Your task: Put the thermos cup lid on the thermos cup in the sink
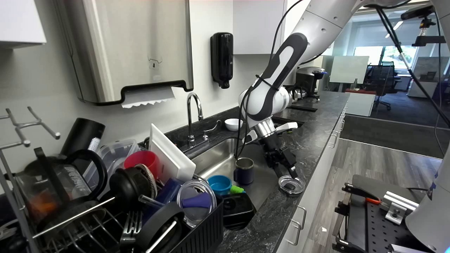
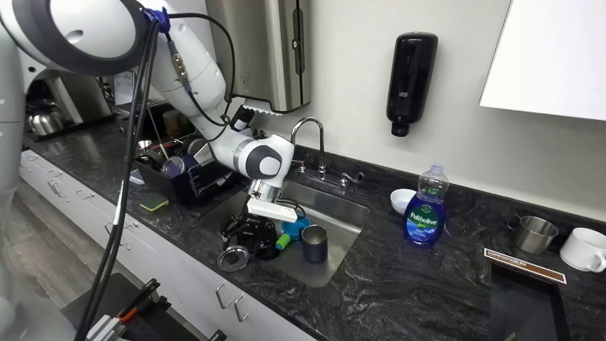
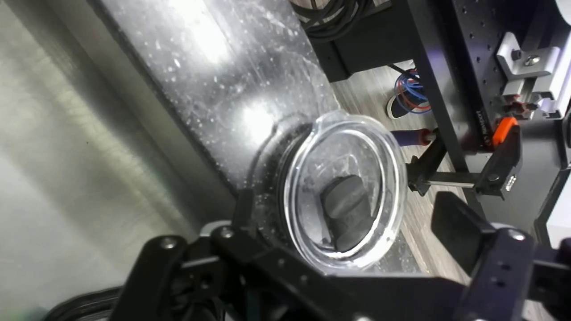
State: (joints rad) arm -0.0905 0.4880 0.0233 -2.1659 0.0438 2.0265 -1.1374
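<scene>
End effector [image 3: 345, 203] | spread wide | lid [image 3: 343, 191] just below, on counter [image 3: 232, 89]

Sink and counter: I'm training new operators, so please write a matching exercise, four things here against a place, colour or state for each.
1. thermos cup
2. thermos cup lid
3. gripper
4. sponge

A. open
B. green and yellow
C. standing uncovered in the sink
D. mostly clear, at the counter's edge

Right pairs: 1-C, 2-D, 3-A, 4-B
</scene>
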